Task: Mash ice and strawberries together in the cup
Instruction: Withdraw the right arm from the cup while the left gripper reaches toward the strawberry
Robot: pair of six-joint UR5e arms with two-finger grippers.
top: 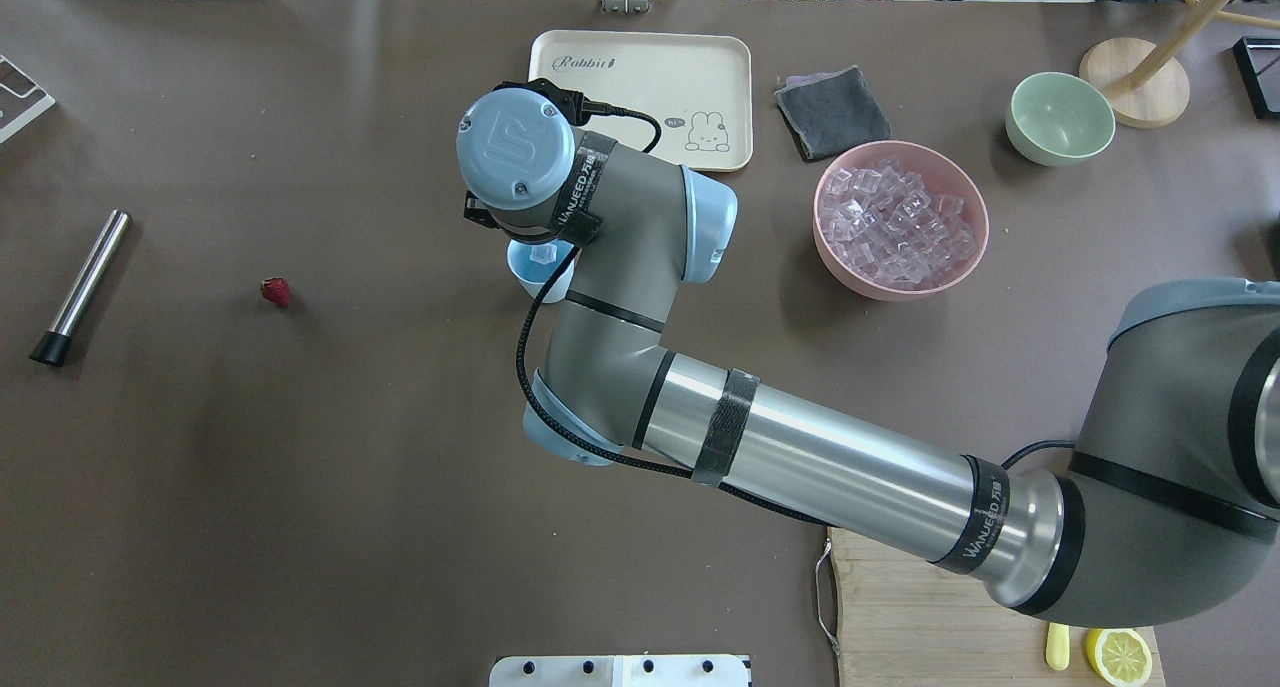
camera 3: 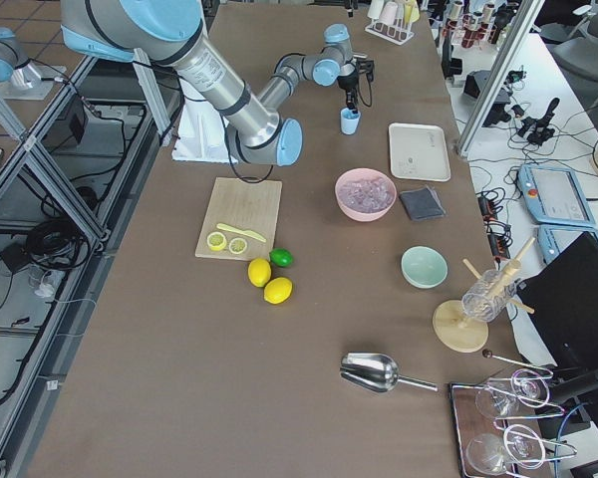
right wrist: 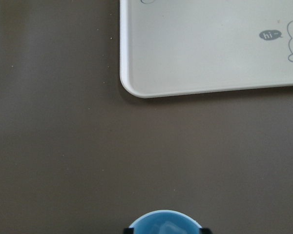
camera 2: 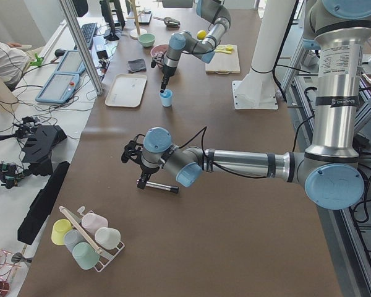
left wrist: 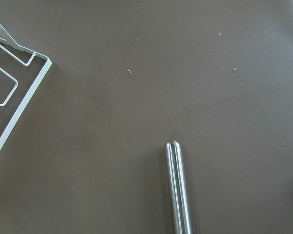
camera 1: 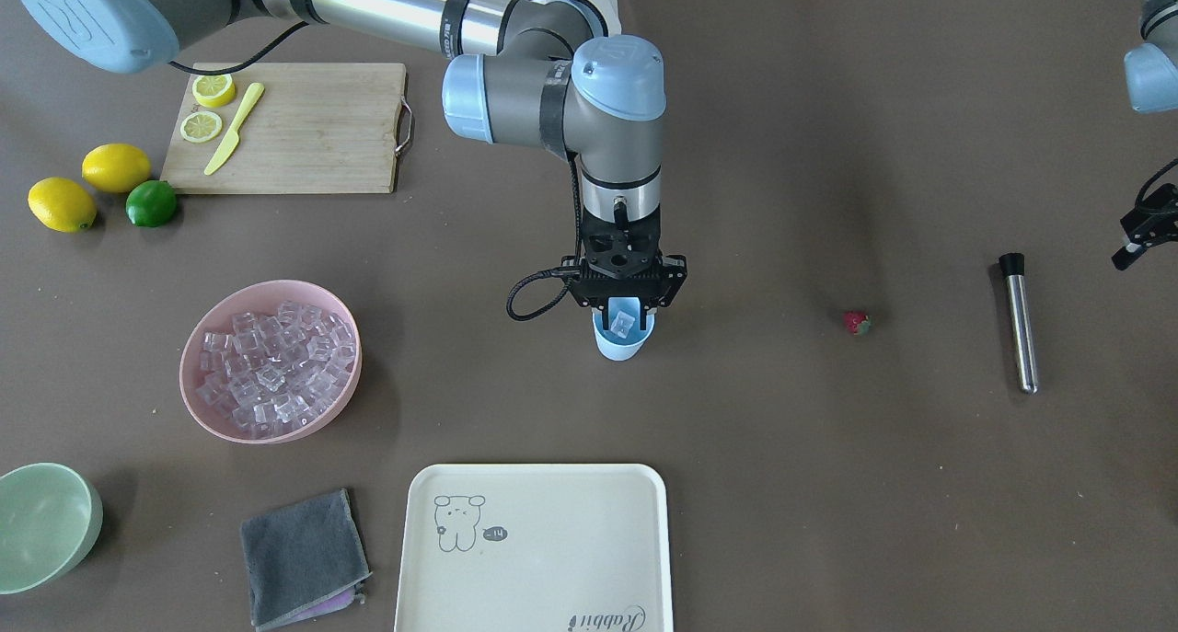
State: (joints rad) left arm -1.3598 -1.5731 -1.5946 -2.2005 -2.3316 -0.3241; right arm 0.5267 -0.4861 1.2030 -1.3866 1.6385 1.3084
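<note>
The light blue cup (camera 1: 624, 342) (top: 528, 273) stands mid-table with one clear ice cube (camera 1: 624, 320) at its mouth. My right gripper (camera 1: 624, 312) hangs straight over it. In the right wrist view the cup's rim (right wrist: 163, 222) sits between two partly spread fingertips (right wrist: 128, 230); this gripper is opening. More ice (camera 1: 276, 365) fills the pink bowl (camera 1: 187, 379). The strawberry (camera 1: 857, 323) (top: 276, 291) lies alone on the table. My left gripper (camera 1: 1139, 236) hovers near a steel muddler (camera 1: 1020, 324) (left wrist: 178, 190); I cannot tell whether it is open or shut.
A cream tray (camera 1: 534, 549) lies just past the cup. A grey cloth (camera 1: 304, 545) and a pale green bowl (camera 1: 41, 526) are near it. A cutting board (camera 1: 313, 135) holds lemon slices and a knife, with lemons and a lime (camera 1: 151, 203) beside it. A wire cup rack (left wrist: 14, 92) stands near the muddler.
</note>
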